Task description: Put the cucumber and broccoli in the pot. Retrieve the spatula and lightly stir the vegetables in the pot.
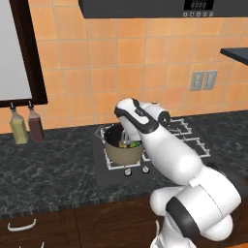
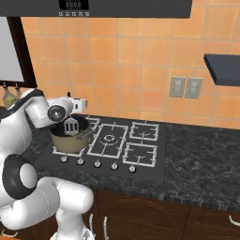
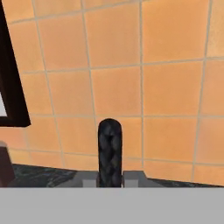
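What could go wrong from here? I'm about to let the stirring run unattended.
1. The gripper pinches just the thin black handle end of the spatula, so resistance from the vegetables might twist it loose.
2. The pot sits free on the burner grate; a hard sideways push against its wall could slide or tip it.
3. The vegetables are small, so a fast sweep might flick one over the rim.
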You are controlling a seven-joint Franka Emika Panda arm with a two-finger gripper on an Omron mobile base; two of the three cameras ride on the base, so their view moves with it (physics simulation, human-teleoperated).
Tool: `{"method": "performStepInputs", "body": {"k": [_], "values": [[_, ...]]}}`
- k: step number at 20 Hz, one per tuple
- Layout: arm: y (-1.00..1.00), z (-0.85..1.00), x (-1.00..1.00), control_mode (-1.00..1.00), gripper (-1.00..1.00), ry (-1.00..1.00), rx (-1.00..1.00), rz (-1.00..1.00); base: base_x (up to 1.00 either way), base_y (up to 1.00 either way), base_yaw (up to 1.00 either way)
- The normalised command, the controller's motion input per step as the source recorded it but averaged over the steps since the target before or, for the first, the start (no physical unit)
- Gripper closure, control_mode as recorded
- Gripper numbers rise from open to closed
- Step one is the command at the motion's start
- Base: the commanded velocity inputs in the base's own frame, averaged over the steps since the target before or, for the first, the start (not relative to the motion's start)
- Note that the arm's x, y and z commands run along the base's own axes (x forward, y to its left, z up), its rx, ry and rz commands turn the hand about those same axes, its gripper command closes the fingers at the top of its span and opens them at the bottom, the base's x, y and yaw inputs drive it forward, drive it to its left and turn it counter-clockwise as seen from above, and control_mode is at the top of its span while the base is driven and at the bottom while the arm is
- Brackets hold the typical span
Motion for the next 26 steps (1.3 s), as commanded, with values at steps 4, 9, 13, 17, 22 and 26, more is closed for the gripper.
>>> {"method": "performStepInputs", "body": {"k": [4, 9, 13, 17, 22, 26], "values": [[0.0, -0.6, -0.02, -1.0, 1.0, 0.02, -0.02, 0.0, 0.0, 0.0, 0.0], [-0.03, -0.77, -0.34, -1.0, 1.0, 0.04, -0.02, 0.0, 0.0, 0.0, 0.0], [-0.13, -0.22, -0.79, -1.0, 1.0, 0.01, 0.0, 0.0, 0.0, 0.0, 0.0], [-0.23, 0.09, -0.36, -1.0, 1.0, 0.0, 0.0, -0.02, 0.0, 0.0, 0.0], [-0.16, 0.18, -0.38, -1.0, 1.0, 0.0, 0.0, -0.04, 0.0, 0.0, 0.0], [-0.02, 0.4, -0.43, -1.0, 1.0, 0.0, 0.0, -0.03, 0.0, 0.0, 0.0]]}}
